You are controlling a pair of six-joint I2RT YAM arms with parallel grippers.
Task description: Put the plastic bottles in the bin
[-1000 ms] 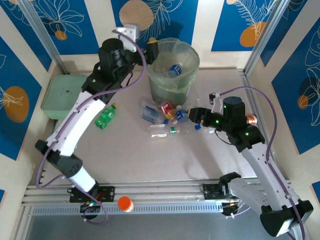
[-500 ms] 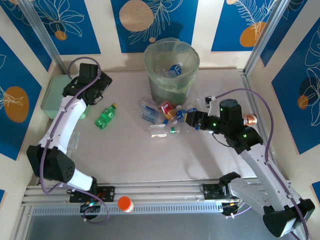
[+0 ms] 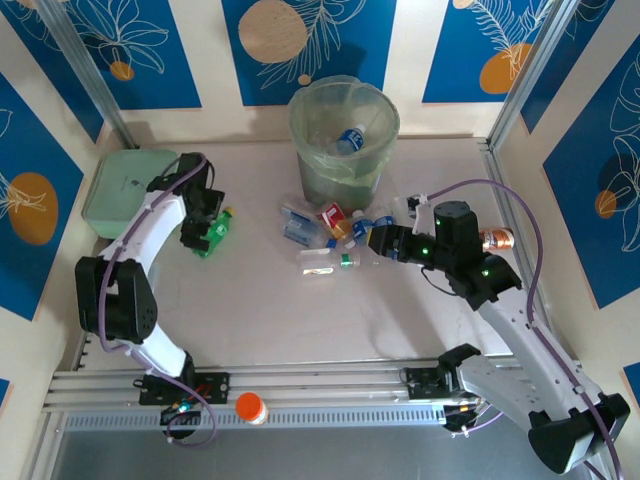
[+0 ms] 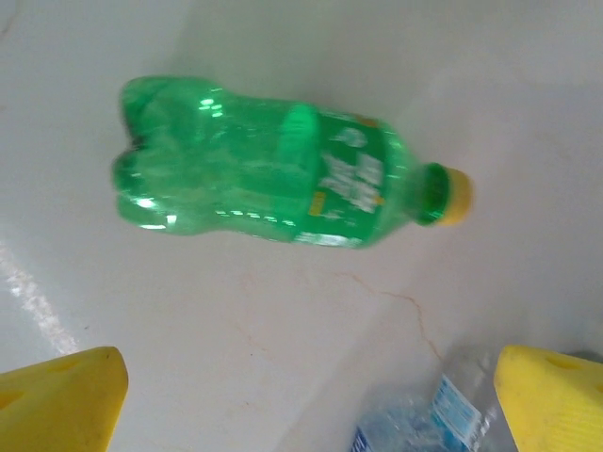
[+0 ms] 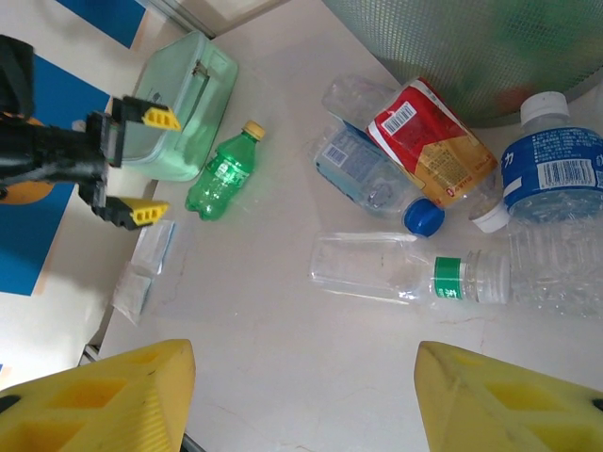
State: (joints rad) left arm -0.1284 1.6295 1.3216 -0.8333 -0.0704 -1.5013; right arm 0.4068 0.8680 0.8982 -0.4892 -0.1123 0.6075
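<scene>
Left gripper wide; bottle inside bin.

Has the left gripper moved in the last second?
Yes. The left gripper swung left, away from the bin rim, toward the near side; it now hangs open over the green bottle.

We're in a robot test booth: blue leaf-print panels wall a pale table, metal rail along the bottom.
</scene>
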